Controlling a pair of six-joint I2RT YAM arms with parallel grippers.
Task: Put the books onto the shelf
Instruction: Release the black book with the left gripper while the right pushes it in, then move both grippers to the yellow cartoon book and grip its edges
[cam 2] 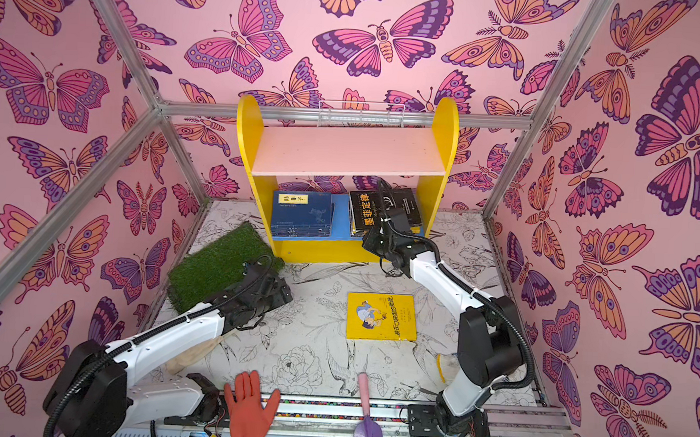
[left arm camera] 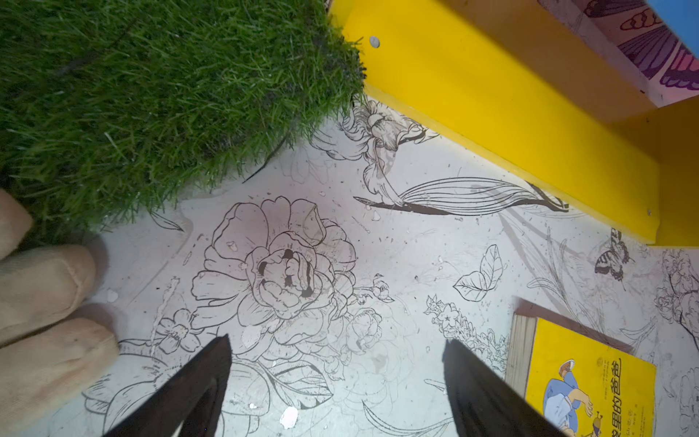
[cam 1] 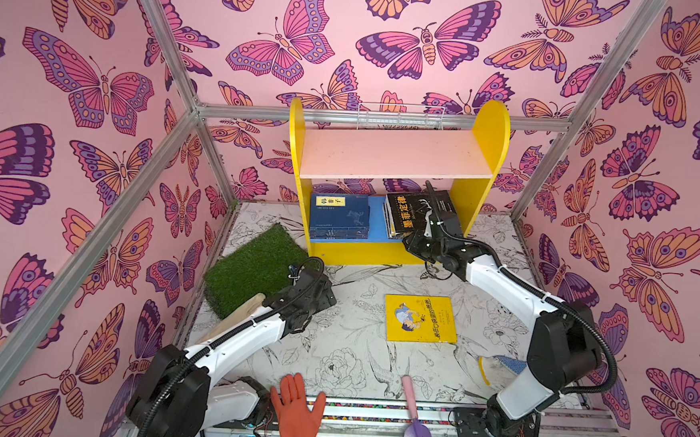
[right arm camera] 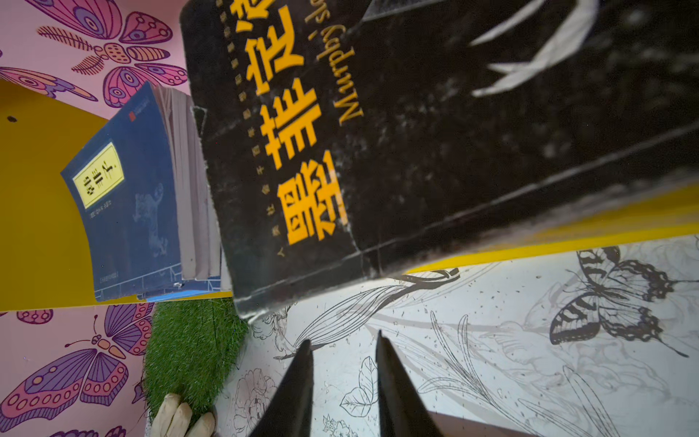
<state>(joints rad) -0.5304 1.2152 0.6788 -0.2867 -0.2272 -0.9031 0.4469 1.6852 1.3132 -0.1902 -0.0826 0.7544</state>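
Black yellow-titled paperback (right arm camera: pixel 435 151): overhangs front edge of yellow two-tier shelf (cam 1: pixel 491 128). Your right gripper (right arm camera: pixel 343 338) faces it, barely parted; left gripper (left arm camera: pixel 336 340) gapes wide.

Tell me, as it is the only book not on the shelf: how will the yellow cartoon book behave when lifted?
The yellow book lies flat on the table and looks thin, so jaws probably cannot get under it without sliding it first. Pinched at one edge, it would likely sag. Its smooth cover may slip.
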